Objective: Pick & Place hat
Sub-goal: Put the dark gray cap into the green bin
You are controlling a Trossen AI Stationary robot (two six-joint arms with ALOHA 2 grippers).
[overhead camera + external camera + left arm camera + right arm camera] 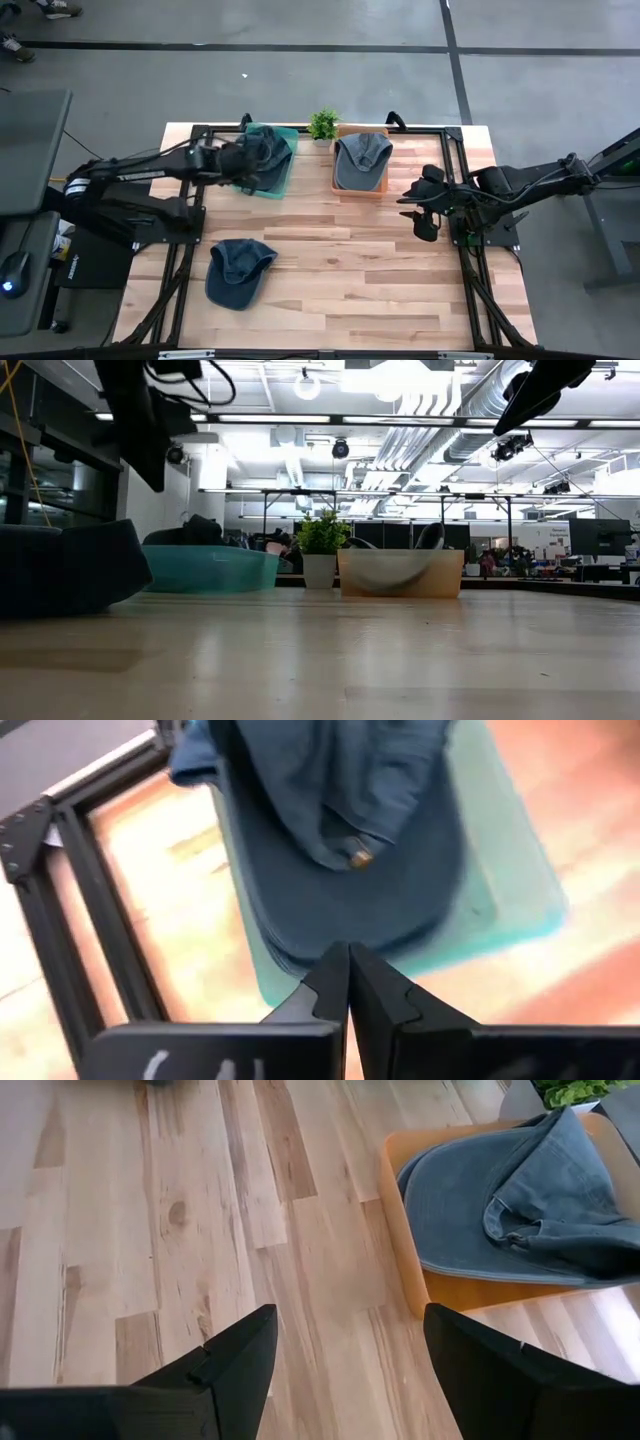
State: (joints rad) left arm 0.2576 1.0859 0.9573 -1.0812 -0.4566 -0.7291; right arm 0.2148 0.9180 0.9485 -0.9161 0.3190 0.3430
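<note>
A dark blue hat (pixel 272 150) (pixel 350 870) lies in a teal tray (pixel 283 185) (pixel 510 890) at the table's far left. My left gripper (pixel 238 160) (pixel 348 960) hovers over the near edge of its brim, fingers shut with nothing between them. A grey-blue hat (pixel 362 160) (pixel 500 1200) rests in an orange tray (pixel 338 190) (pixel 400 1230). A third blue hat (pixel 238 272) (pixel 60 570) lies flat on the bare wood, near left. My right gripper (pixel 425 205) (pixel 345 1320) waits open above the table's right side, beside the orange tray.
A small potted plant (pixel 322 125) (pixel 322 550) stands between the two trays at the far edge. A black frame (pixel 460 150) borders the table's far, left and right sides. Bare wood (pixel 360 280) stretches across the middle and near right.
</note>
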